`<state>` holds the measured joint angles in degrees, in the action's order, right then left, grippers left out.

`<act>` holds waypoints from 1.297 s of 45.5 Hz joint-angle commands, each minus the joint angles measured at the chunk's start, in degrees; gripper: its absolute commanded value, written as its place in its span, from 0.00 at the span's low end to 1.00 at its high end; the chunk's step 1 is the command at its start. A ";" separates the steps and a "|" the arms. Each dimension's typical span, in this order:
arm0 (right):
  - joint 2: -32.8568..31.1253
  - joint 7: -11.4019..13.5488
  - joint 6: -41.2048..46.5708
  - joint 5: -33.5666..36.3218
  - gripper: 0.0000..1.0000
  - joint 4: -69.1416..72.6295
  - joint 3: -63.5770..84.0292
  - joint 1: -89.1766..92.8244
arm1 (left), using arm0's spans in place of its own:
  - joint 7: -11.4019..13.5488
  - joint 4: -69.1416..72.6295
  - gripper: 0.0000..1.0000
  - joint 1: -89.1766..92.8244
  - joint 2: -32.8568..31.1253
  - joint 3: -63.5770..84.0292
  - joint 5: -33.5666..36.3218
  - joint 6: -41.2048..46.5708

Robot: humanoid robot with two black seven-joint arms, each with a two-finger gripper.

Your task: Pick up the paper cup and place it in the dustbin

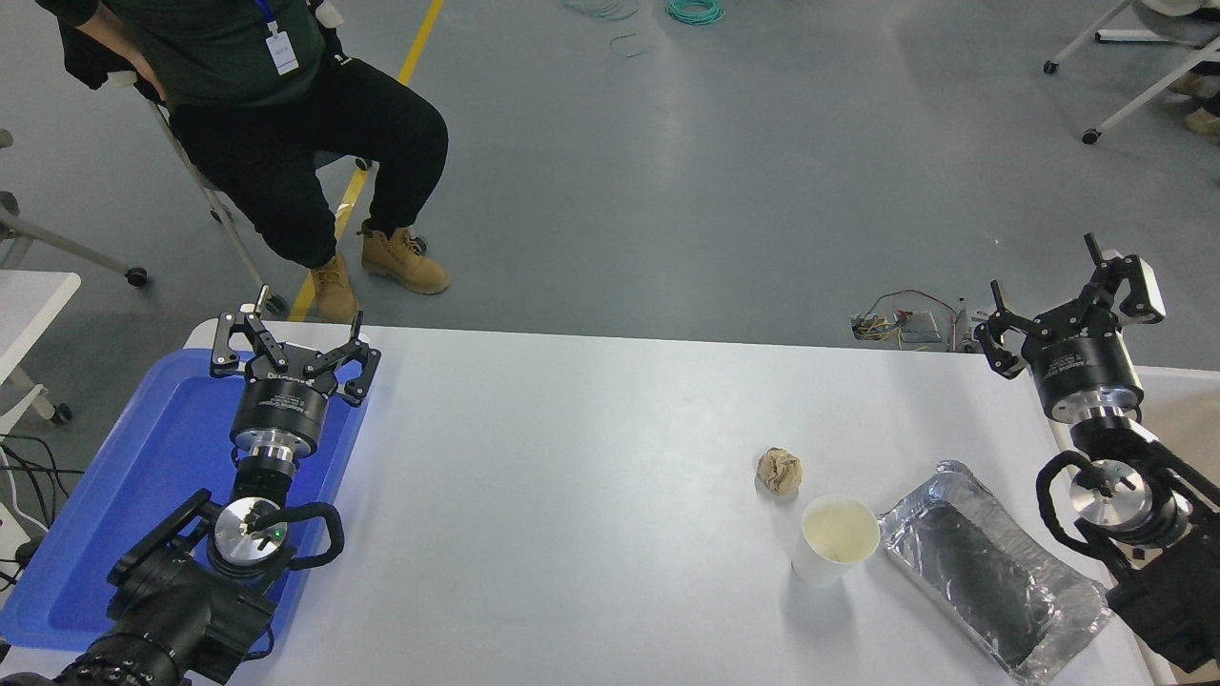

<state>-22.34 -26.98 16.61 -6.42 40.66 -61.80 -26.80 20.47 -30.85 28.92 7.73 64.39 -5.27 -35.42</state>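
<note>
The paper cup (836,539) stands upright on the white table (591,448) at the right of centre, its cream inside showing. My right gripper (1067,310) hovers open at the table's right edge, well behind and to the right of the cup, holding nothing. Only a strip of the dustbin (1177,405) shows at the right edge, an off-white rim with a beige inside, mostly hidden behind the right arm. At the lower left, my left gripper (291,348) rests open over the blue tray (143,467).
A crumpled brown paper ball (780,471) lies just behind the cup on its left. A silver foil tray (991,570) lies to the cup's right, close to it. A seated person (276,114) is at the top left beyond the table.
</note>
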 commanded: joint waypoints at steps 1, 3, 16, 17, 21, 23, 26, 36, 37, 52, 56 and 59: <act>0.11 0.00 0.00 -0.09 1.00 -0.23 1.51 -0.70 | 0.00 0.00 1.00 0.00 0.00 0.04 0.00 0.00; -0.07 0.08 0.00 -0.09 1.00 -0.23 1.95 -1.41 | 0.00 0.00 1.00 0.00 0.00 0.04 0.00 0.00; -4.29 0.61 0.00 -0.09 1.00 -1.72 7.48 -5.10 | 0.00 0.00 1.00 0.00 0.00 -0.05 0.00 0.00; -4.29 0.61 -0.09 -0.09 1.00 -1.81 7.84 -5.45 | 0.00 0.00 1.00 0.00 0.00 0.04 0.00 0.00; -5.08 0.70 -0.35 0.00 1.00 -1.82 10.99 -6.59 | 0.00 0.00 1.00 0.00 -0.09 0.04 0.00 0.00; -6.39 0.79 -0.96 0.00 1.00 -1.64 13.54 -7.38 | 0.00 0.00 1.00 0.00 0.00 -0.05 0.00 0.00; -8.94 0.79 -2.11 0.18 1.00 -1.64 19.42 -10.10 | 0.00 0.00 1.00 0.00 0.00 -0.05 0.00 0.00; -15.36 1.14 -2.46 1.14 1.00 -0.23 45.00 -21.70 | 0.00 0.00 1.00 0.00 0.00 -0.05 0.00 0.00; -15.89 1.14 -2.46 1.14 1.00 -0.23 47.80 -23.28 | 0.00 0.00 1.00 0.00 0.00 -0.05 0.00 0.00; -18.35 13.00 -1.32 1.14 1.00 0.82 71.72 -39.01 | 0.00 0.00 1.00 0.00 0.00 -0.05 0.00 0.00; -17.13 14.85 -1.32 1.14 1.00 1.00 80.77 -44.72 | -0.08 0.00 1.00 0.00 0.00 -0.05 0.00 0.00; -15.20 15.64 -1.32 1.06 1.00 1.00 88.06 -48.77 | 0.00 0.00 1.00 0.00 -0.09 -0.05 0.00 0.00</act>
<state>-39.19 -17.06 15.01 -5.32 41.10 3.48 -61.67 20.48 -30.85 28.92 7.73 64.34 -5.27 -35.42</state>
